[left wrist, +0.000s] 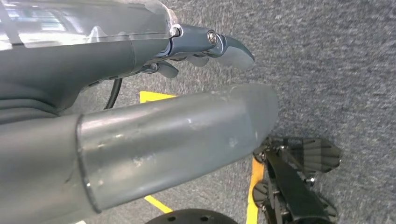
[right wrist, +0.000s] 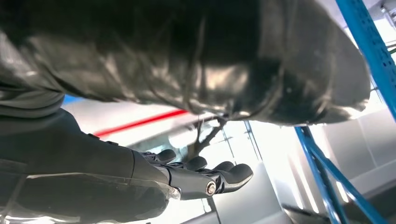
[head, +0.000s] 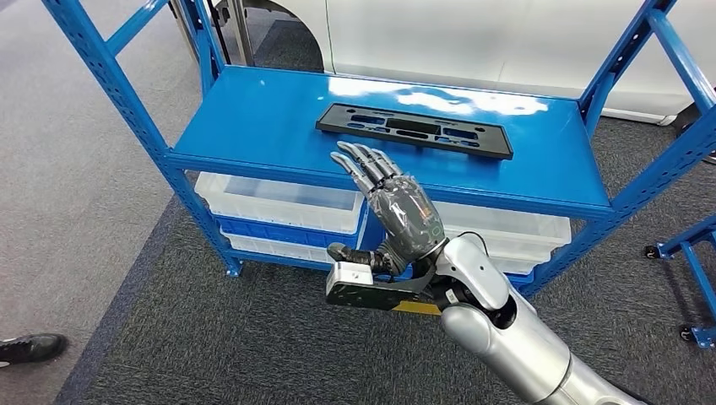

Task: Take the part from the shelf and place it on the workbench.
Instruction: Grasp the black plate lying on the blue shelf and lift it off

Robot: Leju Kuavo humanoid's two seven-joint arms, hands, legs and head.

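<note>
My right hand (head: 397, 207) is raised in front of the blue shelf (head: 253, 126), with the fingers (head: 363, 164) stretched out and a little apart, and it holds nothing. The fingertips reach up to the front edge of the top board but I cannot tell if they touch it. The part (head: 414, 129), a long flat black plate with several slots, lies on the top board of the shelf, beyond my fingertips and apart from them, slightly turned so that its right end comes nearer to the front edge. Under the top board there are white plastic bins (head: 283, 202) on the lower level. In the right wrist view my fingers (right wrist: 224, 175) are extended near a blue post of the shelf (right wrist: 369, 51). My left hand (left wrist: 177, 140) hangs down over the grey carpet (left wrist: 327, 60); its thumb is straight and the fingers (left wrist: 224, 46) are only slightly bent, with nothing in them. A dark shoe (head: 29, 348) of a person stands on the floor at the left
</note>
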